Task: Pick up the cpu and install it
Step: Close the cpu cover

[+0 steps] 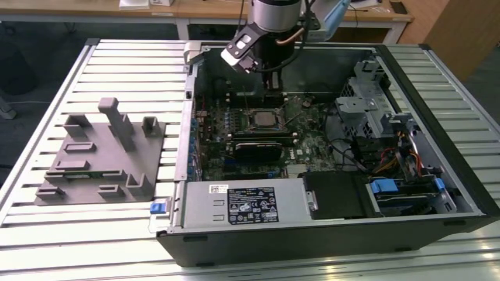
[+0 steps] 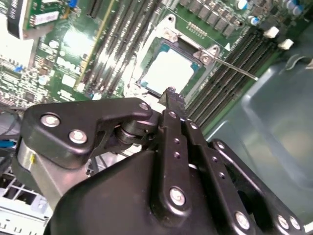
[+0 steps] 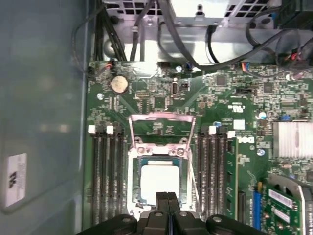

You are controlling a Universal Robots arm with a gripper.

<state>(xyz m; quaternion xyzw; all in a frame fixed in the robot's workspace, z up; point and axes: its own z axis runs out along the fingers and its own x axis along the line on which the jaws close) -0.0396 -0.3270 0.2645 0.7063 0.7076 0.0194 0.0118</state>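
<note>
The gripper [image 3: 168, 198], fingers pressed together on nothing, is hovering just above the socket [image 3: 134, 182]. The cpu [image 3: 159, 178] is lying flat inside that socket, apparently seated. The load plate [image 3: 161, 117] is standing open, likely to leave access. Around the socket, the open computer case [image 1: 312, 249] is lying on a slatted metal table [image 1: 117, 64]. Beyond it, wooden desks [image 1: 211, 7] are lining the room.

Looks like a robotics lab: a robot arm [image 1: 275, 20] over an open desktop computer case [image 1: 312, 249] on a slotted aluminium workbench [image 1: 133, 64], grey fixture block [image 1: 90, 170] alongside, wooden desks [image 1: 211, 9] behind.
</note>
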